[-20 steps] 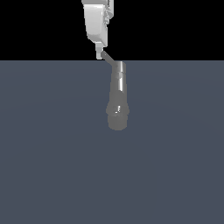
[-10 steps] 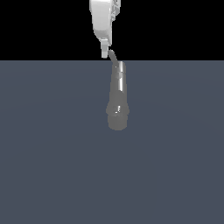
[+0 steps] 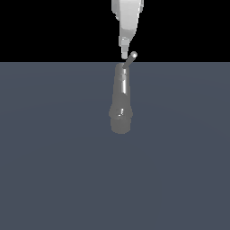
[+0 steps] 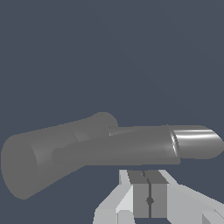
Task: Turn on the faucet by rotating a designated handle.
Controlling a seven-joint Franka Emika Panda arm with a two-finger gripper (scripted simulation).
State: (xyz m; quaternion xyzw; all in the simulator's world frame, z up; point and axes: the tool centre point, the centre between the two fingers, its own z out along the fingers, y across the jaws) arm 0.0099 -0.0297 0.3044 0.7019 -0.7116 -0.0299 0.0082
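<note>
Descending from above, the white gripper (image 3: 125, 55) has its tip just beside the handle (image 3: 130, 59), a slim grey bar slanting up from the narrow cap of the faucet (image 3: 121, 101) toward the exterior view's right; whether they touch cannot be confirmed. The faucet itself is a glossy grey column widening to a rounded end, set against the flat blue-grey surface (image 3: 54, 157). From the wrist view the fingers (image 4: 142, 194) meet with no visible gap, nothing between them.
</note>
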